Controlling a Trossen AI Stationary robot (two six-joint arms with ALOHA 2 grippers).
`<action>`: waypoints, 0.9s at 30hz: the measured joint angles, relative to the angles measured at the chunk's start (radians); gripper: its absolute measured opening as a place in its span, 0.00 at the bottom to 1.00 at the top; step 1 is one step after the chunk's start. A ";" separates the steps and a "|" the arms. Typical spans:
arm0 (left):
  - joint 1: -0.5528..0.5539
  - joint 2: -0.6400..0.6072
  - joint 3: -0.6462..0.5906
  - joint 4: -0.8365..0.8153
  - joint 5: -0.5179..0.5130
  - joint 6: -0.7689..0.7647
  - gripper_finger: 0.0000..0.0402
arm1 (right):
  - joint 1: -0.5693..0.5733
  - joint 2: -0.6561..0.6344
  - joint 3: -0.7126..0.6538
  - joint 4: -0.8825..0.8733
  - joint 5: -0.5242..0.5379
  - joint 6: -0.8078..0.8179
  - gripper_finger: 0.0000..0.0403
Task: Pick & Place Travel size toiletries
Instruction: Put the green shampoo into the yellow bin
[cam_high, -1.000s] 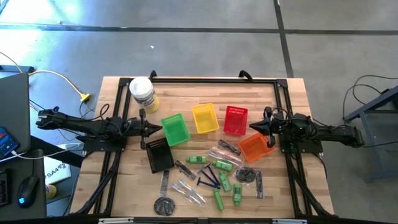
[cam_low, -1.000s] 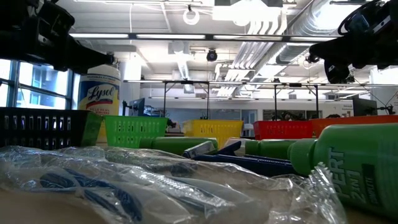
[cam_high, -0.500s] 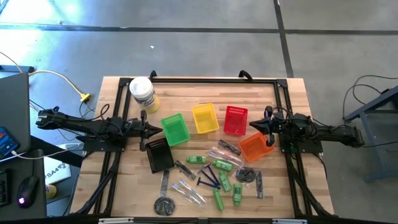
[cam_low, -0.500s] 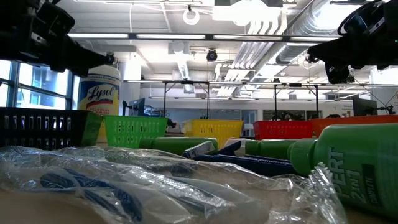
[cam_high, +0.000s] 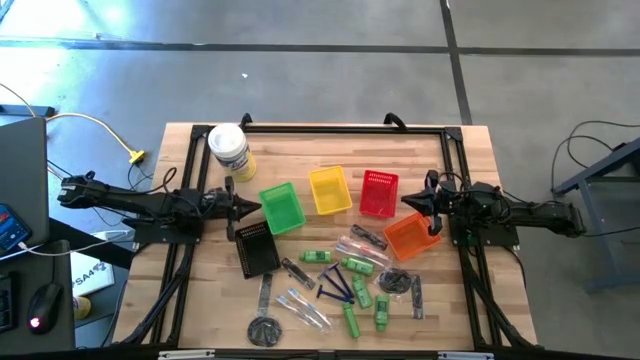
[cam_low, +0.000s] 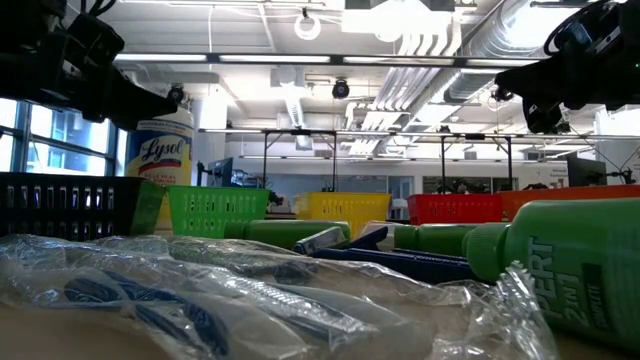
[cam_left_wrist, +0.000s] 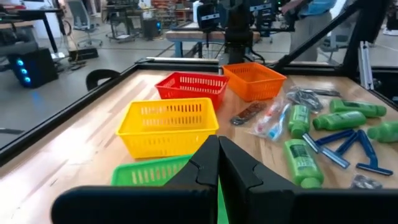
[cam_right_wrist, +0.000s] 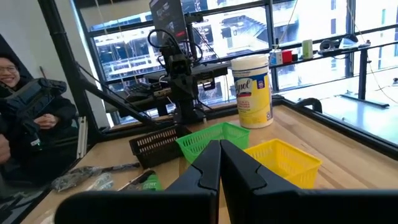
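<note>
The travel size toiletries lie loose on the near half of the wooden table: green mini bottles (cam_high: 351, 320) (cam_left_wrist: 300, 160), dark blue razors (cam_high: 338, 289) (cam_left_wrist: 348, 149), clear plastic packets (cam_high: 305, 308) (cam_low: 150, 290), dark combs (cam_high: 297, 271) and a round piece (cam_high: 265, 329). My left gripper (cam_high: 258, 208) (cam_left_wrist: 217, 146) hangs shut above the table's left side, level, just left of the green basket (cam_high: 281, 207). Over the right side my right gripper (cam_high: 404, 200) (cam_right_wrist: 219, 149) hangs shut and level, between the red basket (cam_high: 379, 193) and the orange basket (cam_high: 410, 237). Neither holds anything.
A yellow basket (cam_high: 330, 190) stands between the green and red ones, and a black basket (cam_high: 256, 248) sits nearer on the left. A white canister with a yellow label (cam_high: 228, 150) stands at the far left corner. A person (cam_right_wrist: 15, 93) shows beyond the table.
</note>
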 joint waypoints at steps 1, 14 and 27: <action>0.000 0.000 0.002 0.000 -0.001 -0.014 0.00 | 0.000 0.000 0.000 0.004 0.003 0.001 0.00; 0.000 0.001 0.064 0.000 -0.033 0.064 0.00 | 0.000 0.000 0.000 0.021 0.007 0.027 0.00; 0.000 0.001 0.067 -0.021 -0.033 0.023 0.00 | 0.000 0.000 0.000 0.021 0.006 0.028 0.00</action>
